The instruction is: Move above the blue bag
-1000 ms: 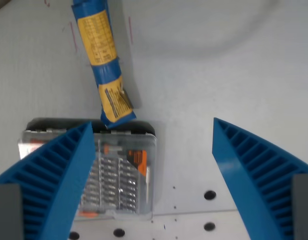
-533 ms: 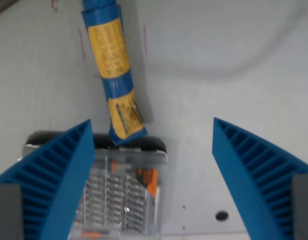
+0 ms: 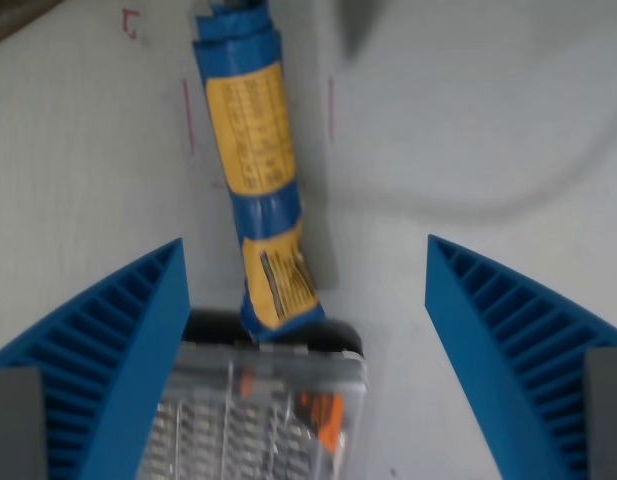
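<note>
The blue bag (image 3: 258, 170) is a long rolled pack, blue with yellow printed labels, lying on the white table and running from the top of the wrist view down to its middle. Its lower end rests against the top edge of a clear plastic case (image 3: 258, 410). My gripper (image 3: 306, 300) hangs above the table, open, with nothing between its blue ribbed fingers (image 3: 118, 350). The bag's lower end sits between the two fingers, nearer the one on the wrist view's left.
The clear case of metal bits with orange parts lies at the bottom of the wrist view, partly behind the left finger. Thin red marks (image 3: 331, 108) are drawn on the table on both sides of the bag.
The whole scene has slid down and toward the wrist view's right, so the camera has moved along the bag. The table holes have left the view. The fingers stay equally wide.
</note>
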